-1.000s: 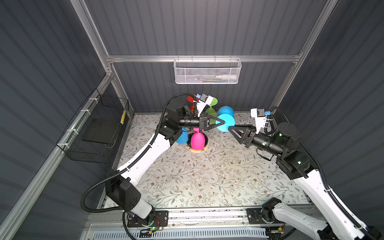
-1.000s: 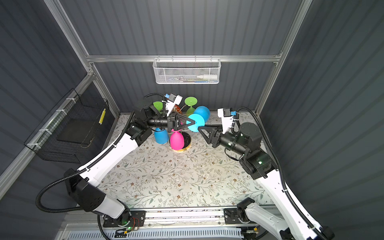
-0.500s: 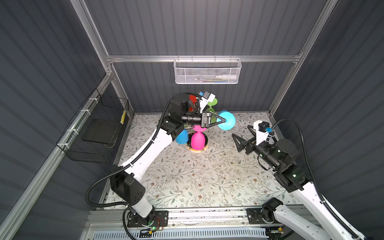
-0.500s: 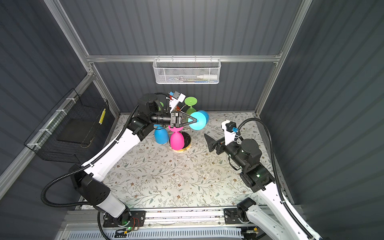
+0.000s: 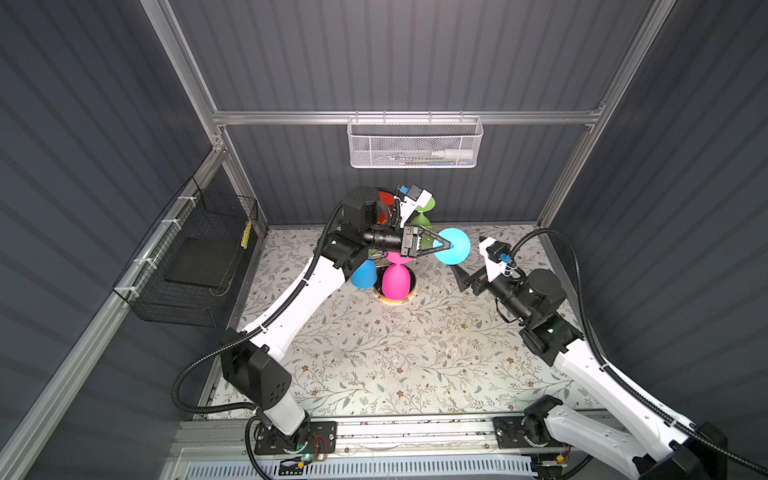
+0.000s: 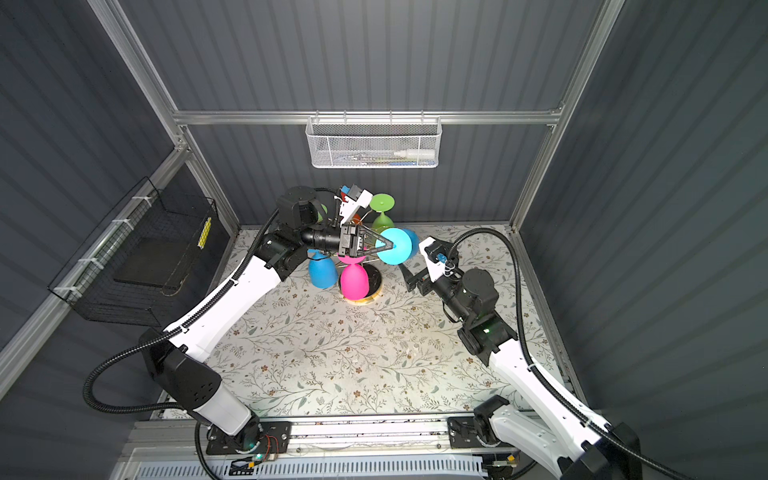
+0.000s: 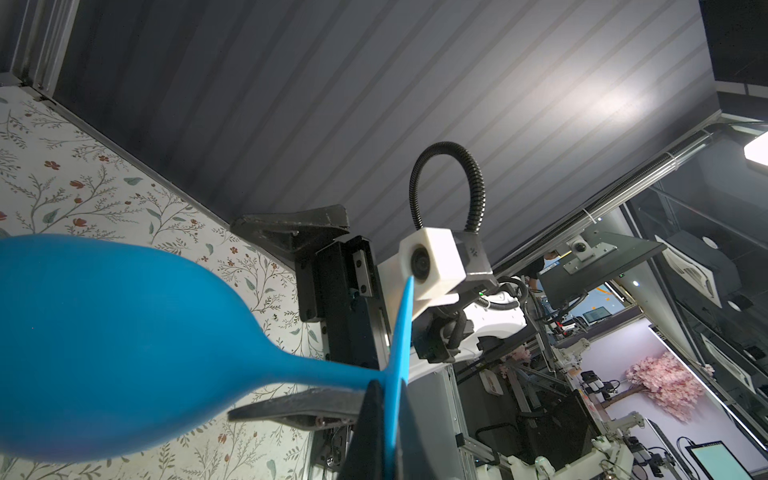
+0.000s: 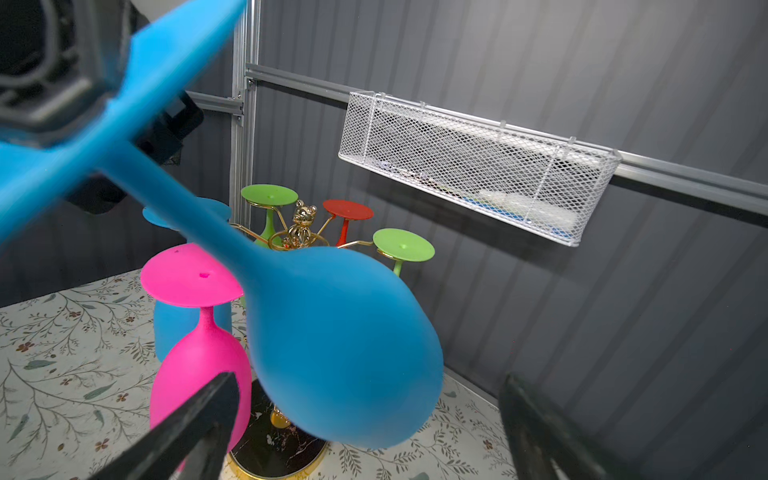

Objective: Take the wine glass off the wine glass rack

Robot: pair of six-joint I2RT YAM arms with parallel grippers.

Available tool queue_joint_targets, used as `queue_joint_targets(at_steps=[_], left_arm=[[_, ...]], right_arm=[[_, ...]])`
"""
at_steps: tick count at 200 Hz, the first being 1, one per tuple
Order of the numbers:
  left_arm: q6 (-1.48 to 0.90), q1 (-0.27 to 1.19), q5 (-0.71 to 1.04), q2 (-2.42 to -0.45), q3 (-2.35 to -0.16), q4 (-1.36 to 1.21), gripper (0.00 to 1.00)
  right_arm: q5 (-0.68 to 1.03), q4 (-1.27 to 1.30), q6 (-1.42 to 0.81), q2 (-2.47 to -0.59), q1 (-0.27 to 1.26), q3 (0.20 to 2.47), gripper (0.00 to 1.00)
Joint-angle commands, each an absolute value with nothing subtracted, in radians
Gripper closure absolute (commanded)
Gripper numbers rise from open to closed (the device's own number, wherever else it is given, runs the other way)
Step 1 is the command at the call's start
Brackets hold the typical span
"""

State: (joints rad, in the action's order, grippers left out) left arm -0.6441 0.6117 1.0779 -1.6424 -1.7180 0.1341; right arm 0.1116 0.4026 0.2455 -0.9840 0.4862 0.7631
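The blue wine glass (image 5: 454,247) (image 6: 395,247) is off the wine glass rack (image 5: 395,301) (image 6: 362,300) and hangs in the air to the rack's right. My left gripper (image 5: 447,245) (image 6: 390,245) (image 7: 388,388) is shut on the thin edge of its foot. The stem and bowl (image 7: 124,353) stick out sideways. My right gripper (image 5: 462,275) (image 6: 409,276) (image 8: 368,384) is open just below and to the right of the glass. The bowl (image 8: 345,353) hangs in front of its spread fingers (image 8: 216,399), apart from them.
Several glasses hang upside down on the rack's gold arms (image 8: 301,226): pink (image 5: 395,282), blue (image 5: 364,275), green (image 5: 422,217) and red (image 5: 385,198). A white mesh basket (image 5: 413,145) hangs on the back wall. A black wire basket (image 5: 195,257) is on the left wall.
My right gripper opened, let go of the blue glass and drew back to the right and down. My left gripper kept its hold and held the glass in much the same place.
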Motion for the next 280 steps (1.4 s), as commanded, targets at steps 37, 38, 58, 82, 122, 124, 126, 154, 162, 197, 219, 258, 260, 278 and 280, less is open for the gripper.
queue_joint_targets(at_steps=[37, 38, 58, 82, 122, 124, 126, 154, 162, 197, 219, 258, 260, 278, 280], left_arm=[[-0.717, 0.604, 1.159, -1.658, -1.751, 0.067, 1.00], [-0.717, 0.604, 1.159, -1.658, -1.750, 0.067, 1.00], [-0.725, 0.604, 1.164, -1.655, -1.744, 0.058, 1.00], [-0.748, 0.604, 1.177, -1.648, -1.734, 0.024, 1.00], [-0.769, 0.604, 1.198, -1.649, -1.735, -0.001, 1.00], [-0.771, 0.604, 1.199, -1.649, -1.735, -0.003, 1.00], [-0.774, 0.604, 1.199, -1.649, -1.735, -0.004, 1.00], [-0.792, 0.601, 1.208, -1.646, -1.728, -0.029, 1.00], [-0.794, 0.600, 1.209, -1.647, -1.727, -0.032, 1.00], [-0.835, 0.593, 1.213, -1.650, -1.714, -0.084, 1.00], [-0.838, 0.589, 1.210, -1.653, -1.717, -0.089, 1.00], [-0.850, 0.588, 1.206, -1.663, -1.717, -0.101, 1.00], [-0.850, 0.588, 1.206, -1.663, -1.718, -0.101, 1.00], [-0.850, 0.585, 1.203, -1.665, -1.718, -0.103, 1.00], [-0.850, 0.584, 1.202, -1.665, -1.717, -0.103, 1.00]], right_arm=[[0.185, 0.528, 0.279, -1.083, 0.489, 0.835, 0.01], [0.186, 0.530, 0.278, -1.085, 0.489, 0.835, 0.01], [0.207, 0.540, 0.266, -1.113, 0.489, 0.856, 0.01], [0.228, 0.538, 0.261, -1.154, 0.489, 0.872, 0.01], [0.272, 0.500, 0.257, -1.172, 0.490, 0.896, 0.01], [0.271, 0.499, 0.258, -1.173, 0.490, 0.896, 0.01], [0.269, 0.499, 0.258, -1.173, 0.491, 0.896, 0.01], [0.255, 0.501, 0.251, -1.170, 0.490, 0.888, 0.02], [0.252, 0.504, 0.244, -1.167, 0.490, 0.885, 0.03], [0.242, 0.502, 0.232, -1.150, 0.491, 0.879, 0.13], [0.249, 0.490, 0.227, -1.141, 0.490, 0.877, 0.19], [0.250, 0.468, 0.221, -1.132, 0.493, 0.874, 0.24], [0.250, 0.467, 0.220, -1.132, 0.494, 0.873, 0.24], [0.247, 0.453, 0.215, -1.128, 0.497, 0.873, 0.27], [0.246, 0.451, 0.215, -1.127, 0.497, 0.873, 0.27]])
